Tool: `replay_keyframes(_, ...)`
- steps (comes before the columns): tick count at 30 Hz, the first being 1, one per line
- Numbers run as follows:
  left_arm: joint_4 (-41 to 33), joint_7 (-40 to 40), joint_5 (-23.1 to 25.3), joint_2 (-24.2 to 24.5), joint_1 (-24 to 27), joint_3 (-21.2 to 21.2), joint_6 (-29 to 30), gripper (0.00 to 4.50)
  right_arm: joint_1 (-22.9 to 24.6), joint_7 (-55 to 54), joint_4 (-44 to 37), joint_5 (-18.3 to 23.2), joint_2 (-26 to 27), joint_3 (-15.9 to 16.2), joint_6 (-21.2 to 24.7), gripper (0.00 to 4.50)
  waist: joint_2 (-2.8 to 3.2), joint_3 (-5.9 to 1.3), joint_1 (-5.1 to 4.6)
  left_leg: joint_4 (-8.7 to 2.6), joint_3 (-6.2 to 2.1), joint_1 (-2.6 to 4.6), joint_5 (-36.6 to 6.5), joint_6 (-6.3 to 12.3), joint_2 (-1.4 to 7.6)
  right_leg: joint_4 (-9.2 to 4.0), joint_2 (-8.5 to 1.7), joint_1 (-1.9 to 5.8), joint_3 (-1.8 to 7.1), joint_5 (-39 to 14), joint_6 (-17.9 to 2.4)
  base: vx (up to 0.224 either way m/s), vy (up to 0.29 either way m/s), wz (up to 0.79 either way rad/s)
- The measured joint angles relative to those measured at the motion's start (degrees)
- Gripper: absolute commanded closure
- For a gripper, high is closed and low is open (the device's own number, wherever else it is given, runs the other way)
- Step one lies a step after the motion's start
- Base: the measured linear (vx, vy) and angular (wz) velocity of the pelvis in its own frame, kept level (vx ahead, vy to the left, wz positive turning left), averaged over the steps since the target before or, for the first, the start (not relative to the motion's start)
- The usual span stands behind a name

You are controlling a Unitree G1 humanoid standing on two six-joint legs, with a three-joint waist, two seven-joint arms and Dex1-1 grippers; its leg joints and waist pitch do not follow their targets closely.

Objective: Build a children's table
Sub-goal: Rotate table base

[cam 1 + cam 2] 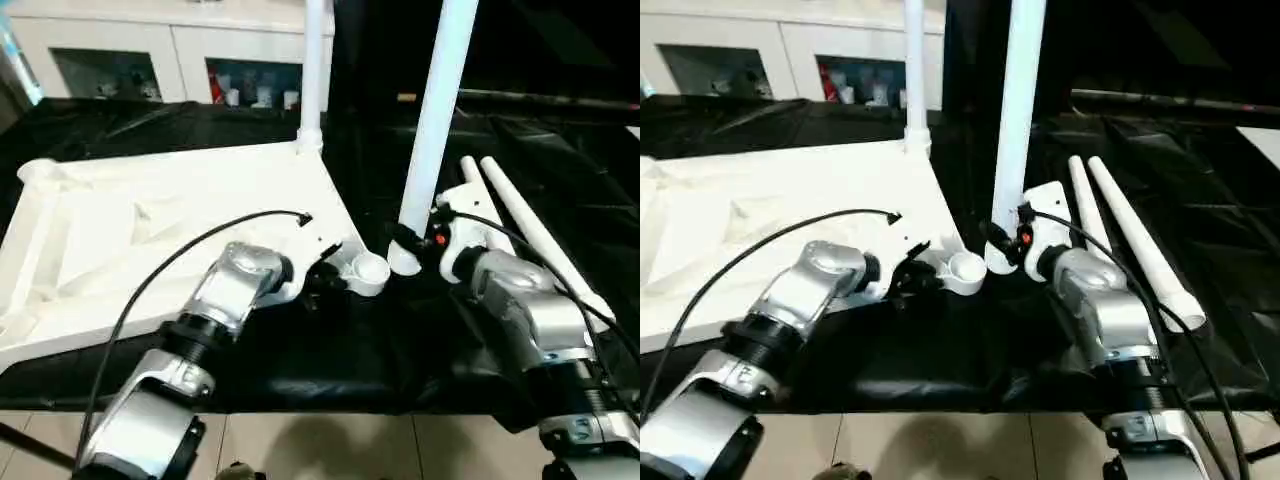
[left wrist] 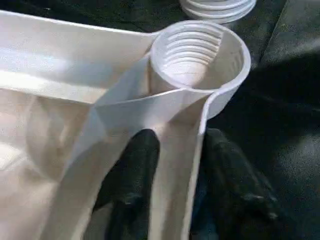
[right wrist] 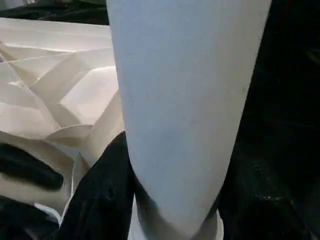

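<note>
The right gripper [image 1: 428, 243] is clamping an upright leg [image 1: 436, 120] just beside the tabletop's [image 1: 150, 220] corner socket [image 2: 200, 55]; the left gripper [image 2: 172, 165] is pinching the rim beside that socket. Misaligned, the threads risk crossing.

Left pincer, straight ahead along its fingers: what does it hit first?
Probably the empty corner socket of the top. The left pincer straddles the top's rim wall, which runs straight into that socket. Beyond it is the threaded end of the leg in the right pincer.
</note>
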Motion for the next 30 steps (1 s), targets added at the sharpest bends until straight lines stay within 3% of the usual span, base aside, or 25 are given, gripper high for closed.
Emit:
replay_keyframes(3, 0.0, -1.2, 0.1, 1.6, -0.1, -0.4, -2.3, 2.40, 0.0, 0.4, 0.0, 0.7, 0.0, -0.7, 0.6, 2.62, 0.04, 0.02, -0.01, 0.00, 0.00, 0.00, 0.0, 0.00, 0.00, -0.01, 0.00, 0.00, 0.01, 0.0, 0.0, 0.000, 0.000, 0.00)
replay_keyframes(9, 3.0, -2.8, 0.1, 2.5, -1.0, -0.7, -8.3, 2.39, 0.1, 1.2, 0.0, 1.1, -0.2, -1.0, 0.4, 2.62, 0.08, 0.05, -0.05, 0.00, 0.00, 0.01, 0.0, 0.00, 0.00, -0.02, 0.00, 0.00, 0.01, 0.0, 0.0, 0.000, 0.000, 0.00)
replay_keyframes(14, 4.2, -4.4, -0.4, 2.8, -1.8, -0.7, -9.2, 2.39, 0.1, 1.5, -0.1, 1.1, -0.2, -1.0, 0.4, 2.62, 0.12, 0.07, -0.06, -0.02, 0.00, 0.01, 0.0, -0.01, 0.00, -0.02, 0.00, 0.00, 0.01, 0.0, 0.0, 0.000, 0.000, 0.00)
replay_keyframes(30, 5.4, -9.9, -1.0, 4.4, -1.6, -2.3, -9.1, 3.77, 0.2, 1.7, -0.7, 1.1, -0.2, -1.0, 0.4, 2.62, 0.25, 0.11, 0.01, -0.08, 0.01, 0.01, 0.0, -0.01, -0.01, -0.07, 0.00, 0.00, 0.01, 0.0, 0.0, 0.000, 0.000, 0.00)
